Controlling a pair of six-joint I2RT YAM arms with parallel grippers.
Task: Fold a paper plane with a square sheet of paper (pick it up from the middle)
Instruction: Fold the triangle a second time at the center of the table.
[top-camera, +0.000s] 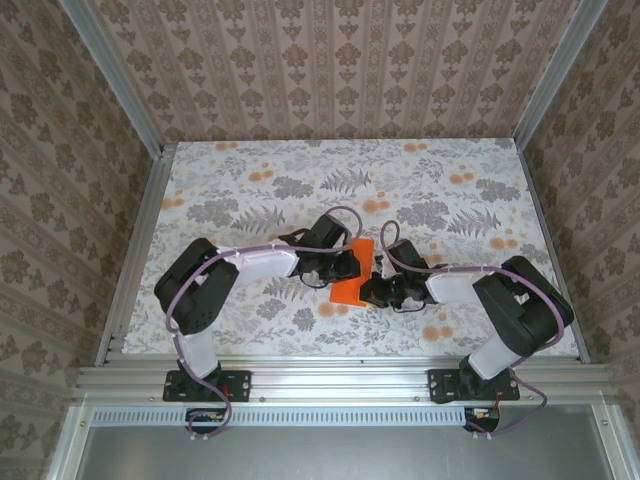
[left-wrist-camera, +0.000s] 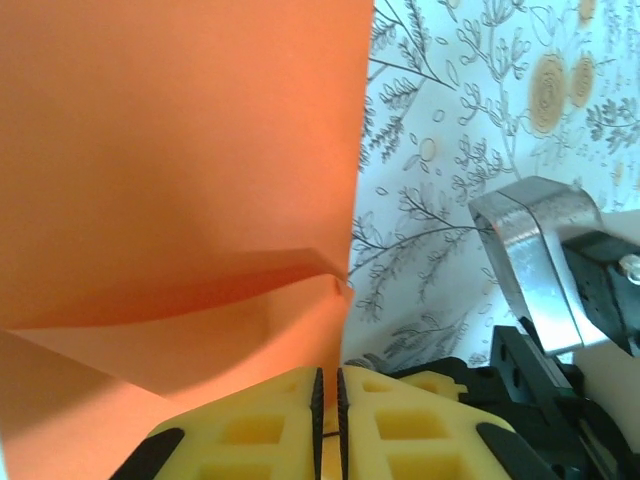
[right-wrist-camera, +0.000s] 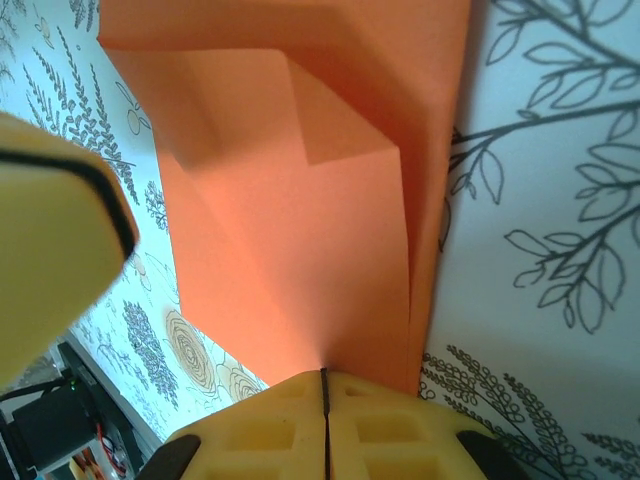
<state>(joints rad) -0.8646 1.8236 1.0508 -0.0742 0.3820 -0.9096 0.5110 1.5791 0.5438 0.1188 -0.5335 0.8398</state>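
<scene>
1. Left gripper (left-wrist-camera: 329, 400) and right gripper (right-wrist-camera: 323, 400) face each other at mid-table, towards the near edge. The bare flowered table (top-camera: 300, 175) lies open on every side, and the walls (top-camera: 60, 150) stand well apart from them.
2. The left yellow pads are slightly open above the square sheet of paper (top-camera: 351, 285) and the right pads are shut at its edge; the sheet sits between the two grippers.
3. Count: two grippers, and one orange sheet creased with folded flaps.
</scene>
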